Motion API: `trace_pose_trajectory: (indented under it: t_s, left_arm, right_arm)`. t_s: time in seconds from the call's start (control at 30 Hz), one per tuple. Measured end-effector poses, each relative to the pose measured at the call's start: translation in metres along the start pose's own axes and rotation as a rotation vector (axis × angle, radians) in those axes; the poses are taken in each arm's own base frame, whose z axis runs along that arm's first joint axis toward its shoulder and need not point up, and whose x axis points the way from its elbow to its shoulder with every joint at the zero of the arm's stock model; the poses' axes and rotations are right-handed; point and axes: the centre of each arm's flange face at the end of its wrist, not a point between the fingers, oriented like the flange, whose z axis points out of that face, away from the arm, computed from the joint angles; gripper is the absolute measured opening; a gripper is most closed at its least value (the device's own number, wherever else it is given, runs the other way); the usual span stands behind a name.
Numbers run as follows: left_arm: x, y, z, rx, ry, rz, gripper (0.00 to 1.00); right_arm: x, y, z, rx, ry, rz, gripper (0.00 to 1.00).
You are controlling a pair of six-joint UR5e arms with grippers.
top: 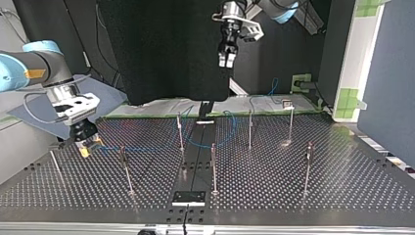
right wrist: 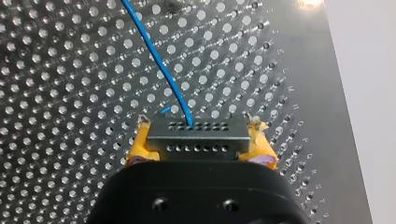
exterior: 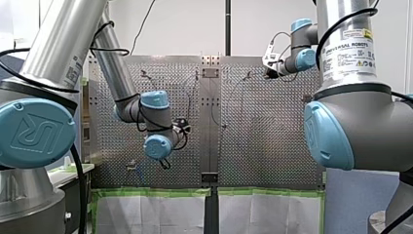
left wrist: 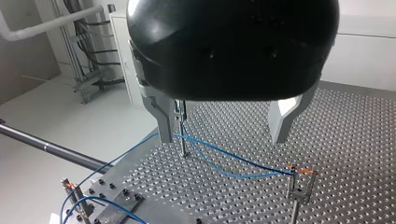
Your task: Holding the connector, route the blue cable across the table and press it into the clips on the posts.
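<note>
My right gripper [right wrist: 198, 140] is shut on a grey connector [right wrist: 197, 136], with its yellow pads [right wrist: 139, 148] on both sides. The blue cable [right wrist: 159, 65] leaves the connector over the perforated table. In the top view my right gripper [top: 87, 146] is low at the left, beside a post [top: 126, 169]. The blue cable [top: 147, 148] runs from it to a post [top: 180, 128] and sags in a loop past the middle. My left gripper [top: 225, 59] hangs high over the back of the table. Its fingers are open and hold nothing [left wrist: 224, 135]. Below them the cable [left wrist: 233, 161] spans from one post [left wrist: 183, 135] to a clip post [left wrist: 299, 184].
Several more thin posts [top: 250, 128] [top: 308, 164] [top: 214, 166] stand across the table [top: 342, 186]. A black plate [top: 188, 197] lies at the near edge in the top view. A black drape [top: 166, 49] hangs behind the table.
</note>
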Motion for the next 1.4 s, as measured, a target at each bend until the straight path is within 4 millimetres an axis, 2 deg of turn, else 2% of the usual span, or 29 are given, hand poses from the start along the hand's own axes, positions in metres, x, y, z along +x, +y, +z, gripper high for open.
trace_pose_trajectory:
  t_s: [0.27,0.4,1.4]
  left_arm:
    - [0.002,0.017,-0.031,-0.013,0.034,0.018,1.0]
    - [0.003,0.022,-0.039,-0.018,0.049,0.026,1.0]
    - [0.003,0.023,-0.041,-0.019,0.052,0.028,1.0]
  right_arm:
    - [0.0,-0.002,0.0,0.001,-0.001,0.0,0.0]
    - [0.0,-0.002,0.0,0.001,-0.001,0.0,0.0]
    - [0.0,-0.002,0.0,0.001,-0.001,0.0,0.0]
